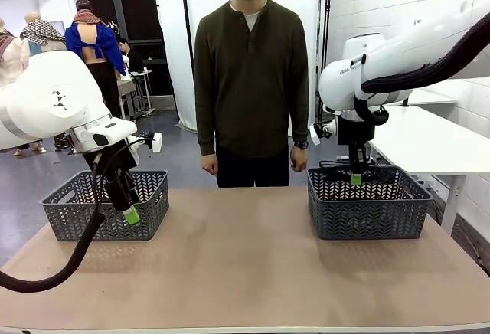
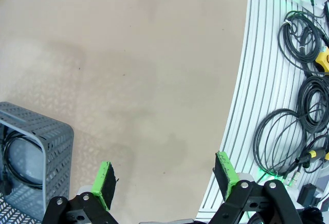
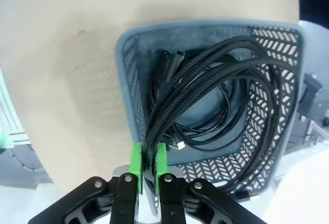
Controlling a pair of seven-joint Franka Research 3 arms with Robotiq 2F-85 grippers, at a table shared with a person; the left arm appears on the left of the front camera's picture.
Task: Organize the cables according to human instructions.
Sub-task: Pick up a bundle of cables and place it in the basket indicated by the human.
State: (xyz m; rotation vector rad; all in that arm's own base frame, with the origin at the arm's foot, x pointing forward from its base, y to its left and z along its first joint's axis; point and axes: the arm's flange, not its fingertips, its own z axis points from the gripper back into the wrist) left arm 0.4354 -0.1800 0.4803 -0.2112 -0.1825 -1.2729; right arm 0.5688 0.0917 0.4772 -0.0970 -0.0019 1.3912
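My right gripper point(image 3: 148, 158) is shut on a braided black cable point(image 3: 205, 64), whose looped strands hang from the pads down into the right grey basket point(image 3: 128, 80). More thin black cables point(image 3: 205, 131) lie on that basket's floor. From the front, the right gripper point(image 1: 356, 178) hangs just over the right basket point(image 1: 367, 215), with black cable point(image 1: 341, 167) at the rim. My left gripper point(image 1: 129, 213) stands open in front of the left basket point(image 1: 76, 211). In the left wrist view, the left gripper point(image 2: 164, 178) holds nothing over bare table, and the left basket point(image 2: 51, 152) holds a black cable point(image 2: 20, 162).
The person point(image 1: 251, 81) stands at the far side between the baskets, both hands down at the sides. The brown table point(image 1: 245, 265) lies bare between the baskets. Off the table edge, several loose cords point(image 2: 303, 106) lie on a white ribbed base.
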